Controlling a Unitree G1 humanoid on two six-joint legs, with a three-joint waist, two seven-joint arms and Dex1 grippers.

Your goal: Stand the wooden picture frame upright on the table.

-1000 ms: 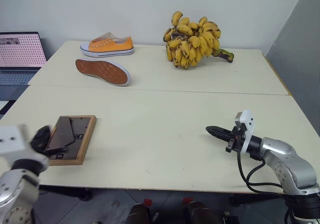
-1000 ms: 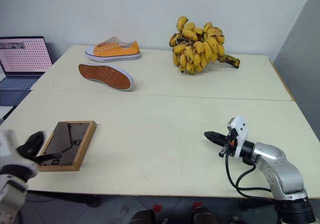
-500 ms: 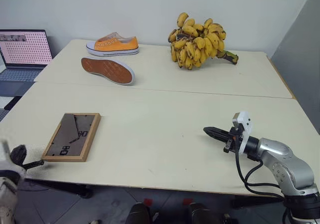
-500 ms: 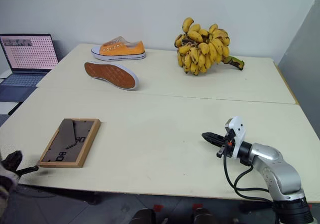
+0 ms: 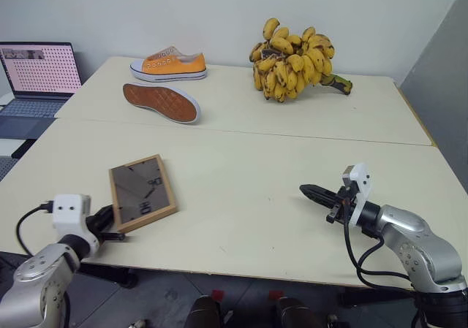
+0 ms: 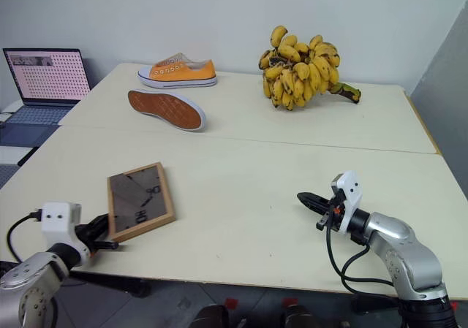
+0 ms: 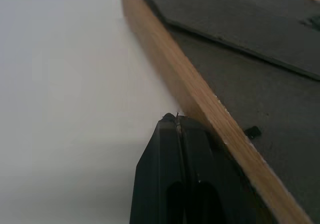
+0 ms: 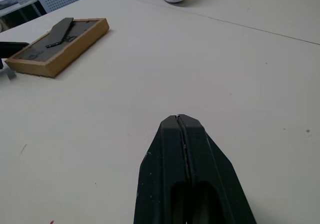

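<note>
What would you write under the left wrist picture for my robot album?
Shut left gripper nudging the wooden picture frame, lying back-up on the table.

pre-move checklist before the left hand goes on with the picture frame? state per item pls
1. Wooden picture frame upright: not ok. It lies flat on the table, dark backing and easel stand facing up.
2. Left hand at the frame: ok. Its fingertips are against the frame's near wooden edge.
3. Left hand ready to grasp: not ok. Fingers are shut, nothing between them.
4. Right hand out of the way: ok. Shut, empty, hovering over bare table well to the frame's right.
5. Room around the frame: ok. Shoes and bananas sit on the far half.
6. Easel stand unfolded: not ok. It is folded against the backing.
</note>
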